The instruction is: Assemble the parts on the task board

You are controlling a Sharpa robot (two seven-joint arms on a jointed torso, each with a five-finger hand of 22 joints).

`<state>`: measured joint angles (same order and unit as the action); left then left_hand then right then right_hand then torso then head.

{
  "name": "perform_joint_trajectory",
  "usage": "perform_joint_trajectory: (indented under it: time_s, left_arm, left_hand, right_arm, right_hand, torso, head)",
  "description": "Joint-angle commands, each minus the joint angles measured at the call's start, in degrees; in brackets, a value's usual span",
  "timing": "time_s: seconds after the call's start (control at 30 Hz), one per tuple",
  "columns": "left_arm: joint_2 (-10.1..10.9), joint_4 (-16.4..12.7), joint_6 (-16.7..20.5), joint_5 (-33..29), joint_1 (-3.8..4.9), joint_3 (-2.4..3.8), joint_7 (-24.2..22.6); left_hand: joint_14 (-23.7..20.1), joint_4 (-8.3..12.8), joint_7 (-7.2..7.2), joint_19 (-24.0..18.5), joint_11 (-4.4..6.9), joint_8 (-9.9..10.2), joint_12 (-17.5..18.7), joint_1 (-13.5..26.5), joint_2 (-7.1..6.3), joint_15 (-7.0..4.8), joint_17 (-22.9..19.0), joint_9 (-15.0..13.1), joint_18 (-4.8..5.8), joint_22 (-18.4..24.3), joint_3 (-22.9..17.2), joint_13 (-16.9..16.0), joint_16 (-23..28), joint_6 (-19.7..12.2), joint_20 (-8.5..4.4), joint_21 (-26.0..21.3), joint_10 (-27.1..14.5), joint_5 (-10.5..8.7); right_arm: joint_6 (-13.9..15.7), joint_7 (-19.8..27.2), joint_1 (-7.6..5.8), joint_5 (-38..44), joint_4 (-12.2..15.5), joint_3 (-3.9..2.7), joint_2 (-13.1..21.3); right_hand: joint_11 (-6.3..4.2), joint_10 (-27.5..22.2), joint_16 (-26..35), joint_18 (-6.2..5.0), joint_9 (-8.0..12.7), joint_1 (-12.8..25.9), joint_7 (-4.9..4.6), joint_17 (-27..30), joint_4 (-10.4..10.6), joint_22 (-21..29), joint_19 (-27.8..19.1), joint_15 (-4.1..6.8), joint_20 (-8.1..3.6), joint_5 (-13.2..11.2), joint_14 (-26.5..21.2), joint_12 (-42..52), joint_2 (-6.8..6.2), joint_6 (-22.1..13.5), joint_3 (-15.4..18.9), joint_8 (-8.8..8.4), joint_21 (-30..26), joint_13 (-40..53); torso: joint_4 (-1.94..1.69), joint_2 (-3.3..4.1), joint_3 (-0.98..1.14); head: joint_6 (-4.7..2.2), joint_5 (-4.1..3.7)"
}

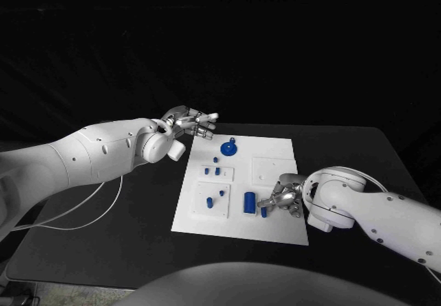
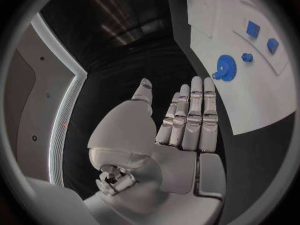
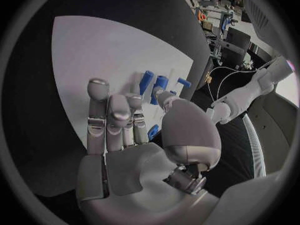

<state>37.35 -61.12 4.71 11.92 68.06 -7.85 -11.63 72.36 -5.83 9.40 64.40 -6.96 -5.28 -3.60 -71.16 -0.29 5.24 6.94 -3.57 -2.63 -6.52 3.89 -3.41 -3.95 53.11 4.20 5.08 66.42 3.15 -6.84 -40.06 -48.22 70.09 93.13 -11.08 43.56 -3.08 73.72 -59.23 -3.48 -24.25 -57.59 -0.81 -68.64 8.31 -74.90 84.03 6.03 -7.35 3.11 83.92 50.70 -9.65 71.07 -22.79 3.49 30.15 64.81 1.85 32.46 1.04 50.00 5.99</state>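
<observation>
My left hand (image 1: 190, 122) hovers open off the task board's (image 1: 276, 150) eleven o'clock corner, over bare table (image 1: 120, 236). My right hand (image 1: 285, 197) crowds the five o'clock area beside the blue cylinder (image 1: 250, 202). The gear (image 1: 229, 150) stands at twelve; the board's two o'clock quarter lies open.

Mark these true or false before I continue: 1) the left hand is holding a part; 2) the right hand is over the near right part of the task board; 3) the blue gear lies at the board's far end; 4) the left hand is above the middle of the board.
1) False. The left hand holds nothing; its fingers are straight and apart.
2) True. The right hand is over the near right part of the task board, fingers at a small blue part, next to the blue cylinder.
3) True. The blue gear lies near the far edge.
4) False. It hovers off the board's far left corner, above the black table.
</observation>
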Motion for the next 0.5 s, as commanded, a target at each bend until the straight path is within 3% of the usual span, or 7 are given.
perform_joint_trajectory:
  time_s: [0.03, 0.17, 0.3, 0.5]
  left_arm:
    - [-0.03, -0.15, -0.72, 0.07, -0.06, 0.04, -0.22]
    - [0.02, -0.17, -0.71, 0.07, -0.06, 0.04, -0.22]
    - [0.09, -0.20, -0.69, 0.08, -0.06, 0.03, -0.22]
    - [0.20, -0.26, -0.68, 0.08, -0.06, 0.03, -0.19]
  left_hand:
    - [-0.38, -0.29, -0.11, -0.18, -0.08, -0.11, -0.21, -0.05, -0.65, -0.01, -0.04, -0.09, 0.05, 0.07, -0.12, -0.09, 0.23, -0.30, 0.02, 0.21, -0.45, -0.19]
    - [-0.38, -0.29, -0.11, -0.18, -0.08, -0.11, -0.21, -0.05, -0.65, -0.01, -0.04, -0.09, 0.05, 0.07, -0.12, -0.09, 0.23, -0.30, 0.02, 0.21, -0.45, -0.19]
    - [-0.38, -0.29, -0.11, -0.18, -0.08, -0.11, -0.21, -0.05, -0.65, -0.01, -0.04, -0.09, 0.05, 0.07, -0.12, -0.09, 0.23, -0.30, 0.02, 0.21, -0.45, -0.19]
    - [-0.38, -0.29, -0.11, -0.18, -0.08, -0.11, -0.21, -0.05, -0.65, -0.01, -0.04, -0.09, 0.05, 0.07, -0.12, -0.09, 0.23, -0.30, 0.02, 0.21, -0.45, -0.19]
  right_arm:
    - [1.17, -0.84, 0.05, 0.06, 0.28, 0.01, 0.19]
    - [1.08, -0.43, 0.05, -0.42, 0.61, 0.01, 0.84]
    - [-0.91, 1.36, 0.06, -1.79, 0.82, 0.00, 1.62]
    - [-3.17, 3.56, 0.18, -3.31, 1.18, -0.02, 2.71]
  right_hand:
    - [0.06, 0.54, 0.13, 0.35, -0.08, 0.56, -0.25, -0.05, 0.51, -1.75, 2.77, 0.02, -0.10, -0.34, 0.18, -0.07, -0.34, 0.09, -0.34, 0.23, 0.13, 0.06]
    - [0.07, 0.61, 0.15, 0.36, -0.14, 0.59, -0.28, -0.05, 0.50, -1.77, 2.79, 0.03, -0.11, -0.34, 0.19, -0.08, -0.94, 0.13, -0.43, 0.24, 0.39, 0.13]
    - [0.08, 0.47, 0.40, 0.29, -0.18, 0.02, -0.32, 0.09, -0.13, -1.63, 2.73, 0.10, -0.17, -0.34, 0.11, -0.34, -1.41, 0.01, 0.33, 0.21, 0.06, 0.04]
    - [0.20, 0.23, 0.70, 0.20, -0.26, -0.99, -0.47, 0.22, 0.04, -1.29, 2.71, 0.04, -0.10, -0.33, 0.08, -0.75, -2.24, -0.25, 4.16, 0.22, -0.39, -0.07]
  torso:
    - [0.01, 0.00, 0.03]
    - [0.04, -0.01, 0.03]
    - [0.10, -0.02, 0.03]
    - [0.13, -0.04, 0.05]
  head:
    - [0.00, 0.04]
    - [0.00, 0.10]
    - [0.00, 0.09]
    - [0.00, 0.16]
